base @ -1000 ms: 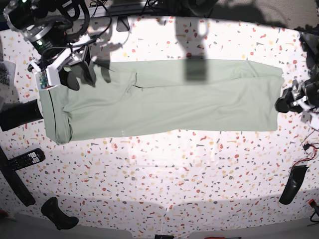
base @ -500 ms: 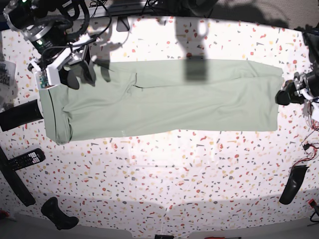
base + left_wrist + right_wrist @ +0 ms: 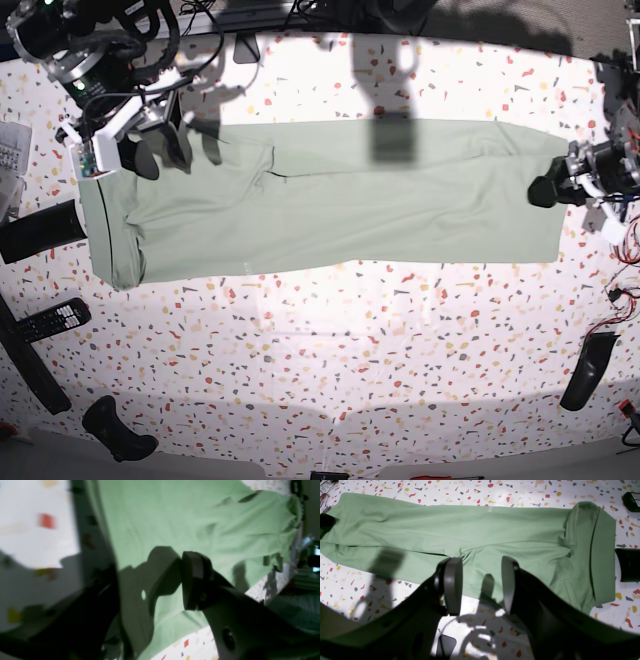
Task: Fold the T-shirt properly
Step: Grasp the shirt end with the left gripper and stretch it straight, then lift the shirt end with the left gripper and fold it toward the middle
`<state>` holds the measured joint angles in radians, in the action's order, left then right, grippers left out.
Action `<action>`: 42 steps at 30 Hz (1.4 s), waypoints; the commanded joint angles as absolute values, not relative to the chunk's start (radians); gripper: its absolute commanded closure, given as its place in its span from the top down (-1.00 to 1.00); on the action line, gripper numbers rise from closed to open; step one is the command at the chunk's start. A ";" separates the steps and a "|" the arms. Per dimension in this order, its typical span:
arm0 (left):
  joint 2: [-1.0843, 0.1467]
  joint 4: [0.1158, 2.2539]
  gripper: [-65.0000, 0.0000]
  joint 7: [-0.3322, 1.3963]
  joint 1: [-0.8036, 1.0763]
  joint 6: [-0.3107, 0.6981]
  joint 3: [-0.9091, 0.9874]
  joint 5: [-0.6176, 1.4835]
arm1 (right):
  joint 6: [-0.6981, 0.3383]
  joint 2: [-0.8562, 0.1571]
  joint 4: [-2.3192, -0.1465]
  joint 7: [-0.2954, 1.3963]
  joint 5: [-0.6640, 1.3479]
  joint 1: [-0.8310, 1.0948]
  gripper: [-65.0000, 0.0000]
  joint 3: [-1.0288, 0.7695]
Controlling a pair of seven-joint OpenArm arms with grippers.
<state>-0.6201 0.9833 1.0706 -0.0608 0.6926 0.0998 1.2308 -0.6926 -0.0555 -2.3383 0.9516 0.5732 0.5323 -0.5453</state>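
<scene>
speckled table, one t-shirt flat, two tools parted

The left gripper has moved inward; it now overlaps the T-shirt hem edge.

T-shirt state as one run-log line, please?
T-shirt: long flat strip | left tool: open at hem end | right tool: open above collar end
</scene>
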 commanded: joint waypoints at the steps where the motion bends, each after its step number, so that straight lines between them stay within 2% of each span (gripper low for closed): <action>1: -0.644 0.995 -0.23 1.076 -0.070 0.698 0.104 1.232 | -0.698 -0.061 -2.356 0.925 0.588 0.532 -0.24 -0.548; 5: -0.648 0.995 -0.49 1.077 -0.069 0.698 0.104 1.232 | -0.698 -0.061 -2.356 0.925 0.588 0.532 -0.24 -0.548; 9: -0.649 0.995 -0.98 1.069 -0.069 0.698 0.104 1.261 | -0.698 -0.061 -2.356 0.925 0.588 0.532 -0.24 -0.548; 10: -0.649 0.995 -1.00 1.069 -0.070 0.698 0.104 1.274 | -0.698 -0.061 -2.356 0.925 0.588 0.532 -0.24 -0.548; 17: -0.649 0.996 -1.00 1.068 -0.095 0.698 0.131 1.217 | -0.698 -0.061 -2.356 0.925 0.588 0.532 -0.24 -0.548; 23: -0.649 0.996 -1.00 1.039 -0.122 0.698 0.276 1.141 | -0.698 -0.061 -2.356 0.925 0.588 0.532 -0.24 -0.548; 30: -0.665 1.012 -1.00 1.119 -0.121 0.698 0.320 1.239 | -0.698 -0.061 -2.356 0.925 0.588 0.532 -0.24 -0.548; 38: -0.591 1.228 -1.00 1.239 -0.109 0.698 0.320 1.284 | -0.698 -0.061 -2.356 0.925 0.588 0.532 -0.24 -0.548; 42: -0.501 1.375 -1.00 1.338 -0.108 0.640 0.319 1.283 | -0.698 -0.061 -2.356 0.925 0.588 0.532 -0.24 -0.548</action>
<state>-0.4782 1.3579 1.3533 -0.0887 0.6273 0.3134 1.2537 -0.6922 -0.0547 -2.3383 0.9520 0.5732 0.5323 -0.5453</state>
